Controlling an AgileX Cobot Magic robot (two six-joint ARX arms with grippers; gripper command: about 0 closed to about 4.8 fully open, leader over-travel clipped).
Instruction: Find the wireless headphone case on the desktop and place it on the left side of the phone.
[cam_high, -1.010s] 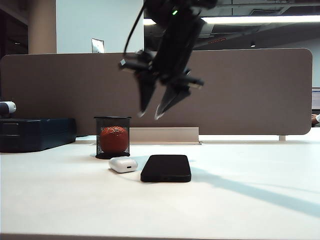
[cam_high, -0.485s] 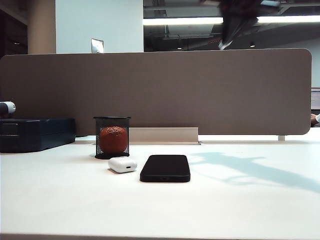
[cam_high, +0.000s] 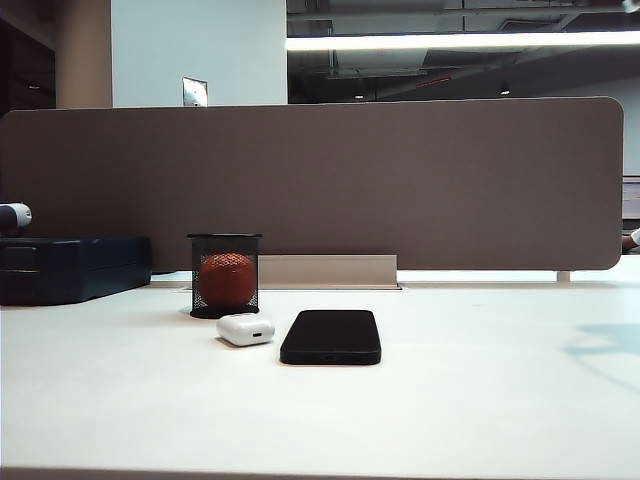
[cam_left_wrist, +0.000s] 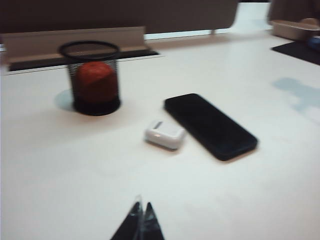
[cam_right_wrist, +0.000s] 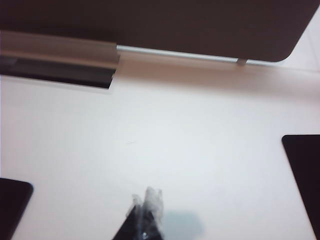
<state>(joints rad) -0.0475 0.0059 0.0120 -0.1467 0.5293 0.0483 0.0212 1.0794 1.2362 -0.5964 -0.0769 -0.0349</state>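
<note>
- White and glossy, the wireless headphone case (cam_high: 246, 329) lies on the bench (cam_high: 480, 400) just beside the left edge of the phone (cam_high: 331, 336), with a narrow gap between them; the left wrist view shows the same arrangement.
- Judgement: the placement asked for looks done. The case rests free on the bench with no hand on it, and nothing appears left but to leave the scene alone.
- A black mesh cup (cam_high: 225, 275) holding an orange ball (cam_high: 227, 278) stands just behind the case; a dark blue box (cam_high: 72, 267) sits well apart at the far left.
- No arm shows in the exterior view.
- Left hand (cam_left_wrist: 140, 220): fingertips pressed together, holding nothing, hovering over bare bench on the near side of the case and well apart from it.
- Right hand (cam_right_wrist: 146, 210): blurred, fingertips closed together with nothing between them, over empty bench surface away from the case, a corner of a dark flat object showing at the frame edge.
</note>
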